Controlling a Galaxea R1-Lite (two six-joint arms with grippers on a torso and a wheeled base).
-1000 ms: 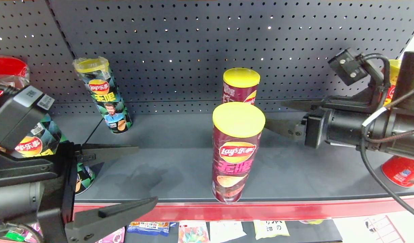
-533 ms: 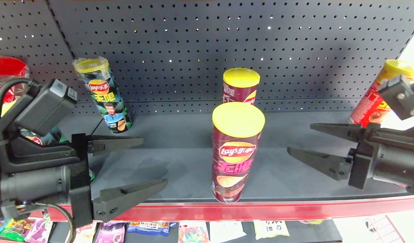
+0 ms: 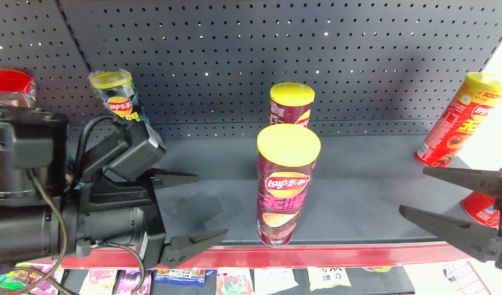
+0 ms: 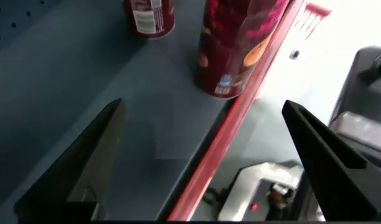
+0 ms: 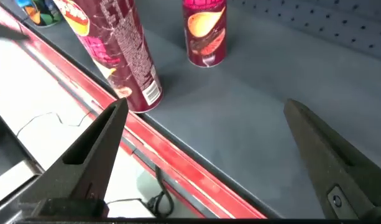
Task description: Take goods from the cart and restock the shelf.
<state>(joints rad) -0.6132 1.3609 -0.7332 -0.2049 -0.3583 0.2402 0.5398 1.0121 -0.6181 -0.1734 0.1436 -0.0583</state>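
Left gripper (image 3: 212, 205): jaws spread, over the shelf (image 3: 357, 192), left of the front can.
Right gripper (image 3: 412, 188): jaws spread, right of it.
Front can (image 3: 287, 184): upright at shelf's front edge.
Rear can (image 3: 291, 104): upright behind it.

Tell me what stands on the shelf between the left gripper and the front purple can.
Nothing stands there: in the head view the stretch of grey shelf between the open left gripper and the front purple can is bare.
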